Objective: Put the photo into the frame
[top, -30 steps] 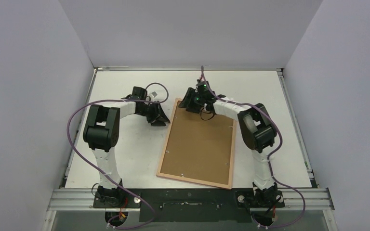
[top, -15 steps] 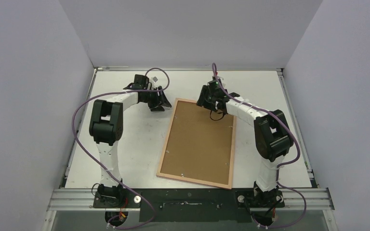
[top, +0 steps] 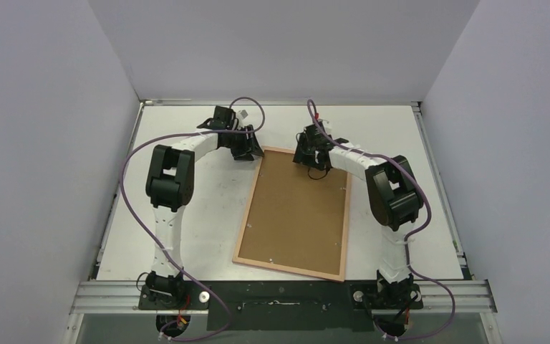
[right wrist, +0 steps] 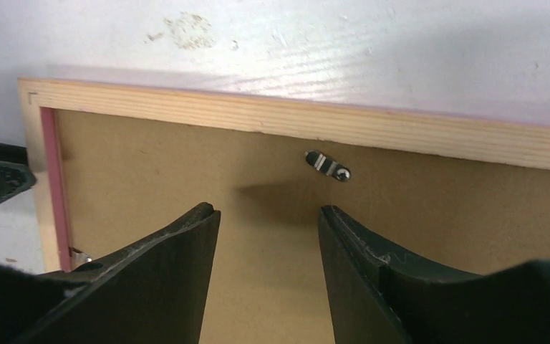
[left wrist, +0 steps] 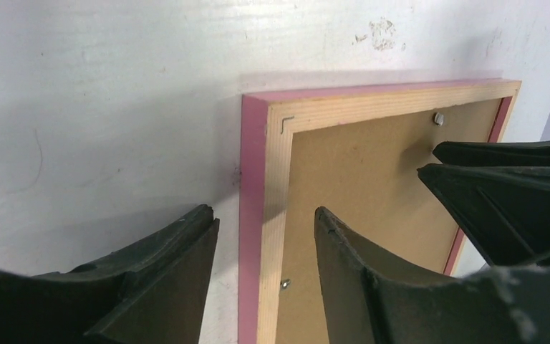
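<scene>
Thin pink wooden rectangular frame [top: 290, 270] lies back-up on the white worktop [top: 208, 236], brown flat backing board [top: 297, 215] within. Left tool [left wrist: 265, 215] straddles its left rail by the far corner; right tool [right wrist: 268, 211] is above the board's far edge.

Twin arms reach forward, wrists angled in toward each other.
The left arm [top: 186, 146] and right arm [top: 351, 159] bend at raised elbows; the left jaws and right jaws both stand apart, tipped downward, holding nothing.
</scene>
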Controlling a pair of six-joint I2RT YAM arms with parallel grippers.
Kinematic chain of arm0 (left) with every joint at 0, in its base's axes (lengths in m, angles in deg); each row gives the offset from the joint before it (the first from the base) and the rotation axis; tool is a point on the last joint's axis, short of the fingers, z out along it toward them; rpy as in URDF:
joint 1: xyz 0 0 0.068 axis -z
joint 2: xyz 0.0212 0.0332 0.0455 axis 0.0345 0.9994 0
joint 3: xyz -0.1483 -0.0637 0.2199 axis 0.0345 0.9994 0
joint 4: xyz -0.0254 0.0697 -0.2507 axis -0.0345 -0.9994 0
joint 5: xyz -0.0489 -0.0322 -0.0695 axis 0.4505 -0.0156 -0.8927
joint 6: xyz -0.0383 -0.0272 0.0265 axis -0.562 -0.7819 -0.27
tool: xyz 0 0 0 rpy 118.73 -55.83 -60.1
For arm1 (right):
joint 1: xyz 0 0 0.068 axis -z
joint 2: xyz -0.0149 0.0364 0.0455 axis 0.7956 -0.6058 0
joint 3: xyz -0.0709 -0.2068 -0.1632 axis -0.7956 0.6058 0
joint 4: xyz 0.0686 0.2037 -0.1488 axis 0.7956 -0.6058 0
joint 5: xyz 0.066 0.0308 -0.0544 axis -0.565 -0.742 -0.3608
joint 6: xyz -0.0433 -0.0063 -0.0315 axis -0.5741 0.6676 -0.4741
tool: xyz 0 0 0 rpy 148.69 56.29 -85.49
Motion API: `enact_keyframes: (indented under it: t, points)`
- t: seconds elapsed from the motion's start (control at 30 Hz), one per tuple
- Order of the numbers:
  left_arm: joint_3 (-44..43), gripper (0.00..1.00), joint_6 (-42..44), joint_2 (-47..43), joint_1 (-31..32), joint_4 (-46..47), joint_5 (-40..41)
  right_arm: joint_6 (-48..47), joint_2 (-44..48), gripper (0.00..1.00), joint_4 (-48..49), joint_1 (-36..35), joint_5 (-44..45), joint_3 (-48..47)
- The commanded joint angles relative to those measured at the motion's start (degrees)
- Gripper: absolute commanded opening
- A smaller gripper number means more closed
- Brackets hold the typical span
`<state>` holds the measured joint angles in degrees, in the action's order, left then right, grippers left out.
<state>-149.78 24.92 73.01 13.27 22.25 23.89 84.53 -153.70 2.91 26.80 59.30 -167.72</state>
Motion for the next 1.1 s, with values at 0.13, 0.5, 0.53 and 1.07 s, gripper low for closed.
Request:
enact_keyframes:
  t: [0.13, 0.5, 0.53, 1.07]
  points:
    - [-4.3, 0.4, 3.9, 4.0, 0.2, -7.9, 0.9, 0.4, -2.7, 0.53, 2.9, 0.8, 0.6, -2.5]
    - [-3.1, 0.25, 7.9, 3.7, 0.8, -14.2, 5.5, -3.3, -3.9, 0.53, 1.8, 0.8, 5.5, -3.1]
    - [-2.9, 0.24, 7.9, 3.8, 0.8, -14.4, 5.7, -3.6, -4.0, 0.53, 2.0, 0.7, 6.3, -2.9]
    - [-3.5, 0.2, 9.4, 4.1, 0.9, -16.8, 6.0, -4.3, -3.6, 0.52, 5.2, -0.5, 8.3, -1.5]
